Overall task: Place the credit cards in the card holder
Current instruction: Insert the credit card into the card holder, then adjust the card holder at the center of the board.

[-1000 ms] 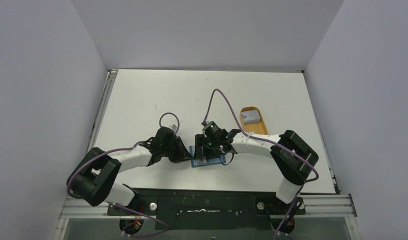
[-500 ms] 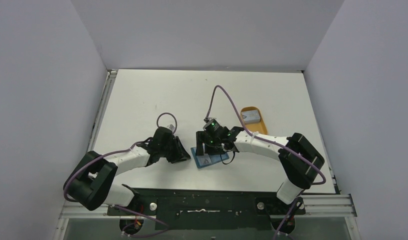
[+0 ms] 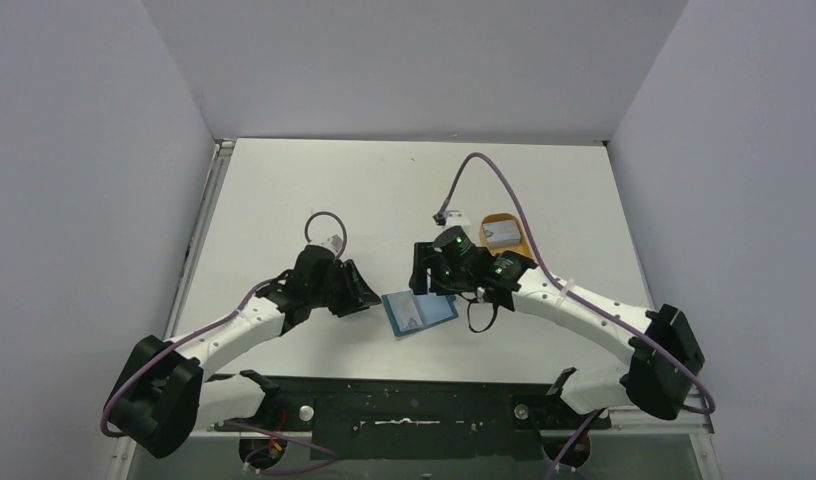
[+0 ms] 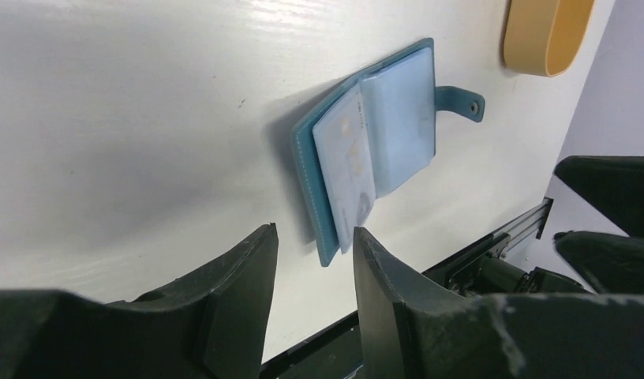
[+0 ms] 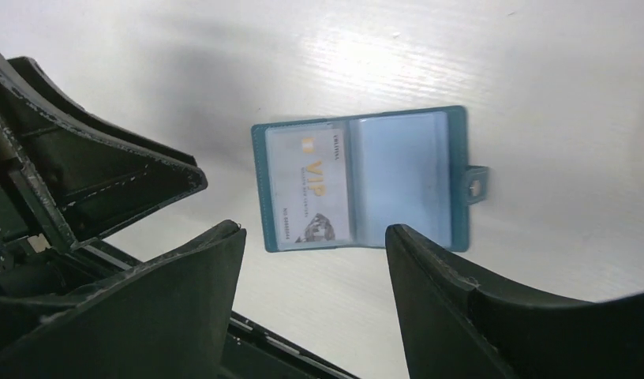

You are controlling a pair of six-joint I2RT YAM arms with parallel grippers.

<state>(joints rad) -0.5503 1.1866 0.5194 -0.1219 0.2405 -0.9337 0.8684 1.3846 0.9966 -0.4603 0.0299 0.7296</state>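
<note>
Standing spread with nothing between its fingers, the left gripper [image 4: 312, 234] hangs just left of the card holder [image 4: 382, 150], apart from it. The right gripper [image 5: 315, 230], likewise spread wide and empty, hovers above the holder's far side, not touching. The card holder lies opened flat near the table's [image 3: 314, 190] near edge. Its long axis runs left to right, slightly tilted, and its snap tab [image 4: 461, 101] points toward the right edge. One credit card [image 5: 311, 185] sits in its left sleeve. The other credit cards [image 3: 501, 234] lie in the orange tray [image 4: 544, 39], farther right.
</note>
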